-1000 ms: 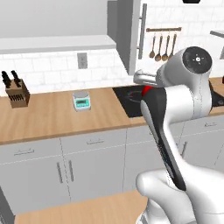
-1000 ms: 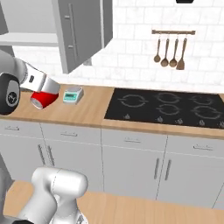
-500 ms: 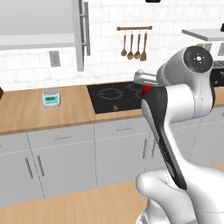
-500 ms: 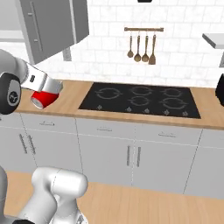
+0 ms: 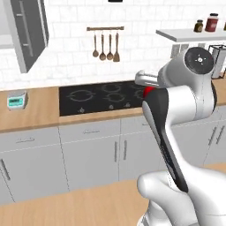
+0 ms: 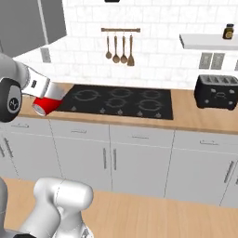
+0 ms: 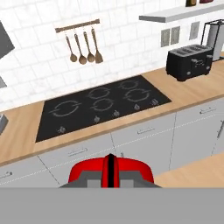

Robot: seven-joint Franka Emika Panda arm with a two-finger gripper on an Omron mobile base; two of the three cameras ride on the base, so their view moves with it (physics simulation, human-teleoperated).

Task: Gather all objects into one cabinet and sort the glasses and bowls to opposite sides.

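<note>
A black hob [image 6: 118, 101] is set into the wooden tabletop [image 6: 204, 120]; a toaster [image 6: 218, 91] stands beside it, and utensils [image 6: 119, 48] are hung above.

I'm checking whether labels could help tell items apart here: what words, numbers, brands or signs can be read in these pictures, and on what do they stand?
None can be read.
Jars on the wall shelf: label patches, too small and blurred to read.
Small scale on the counter: a pale display, no digits legible.
Hob: knob marks only, no text.
Toaster: no visible lettering.
Red cup in the claw: plain.
</note>
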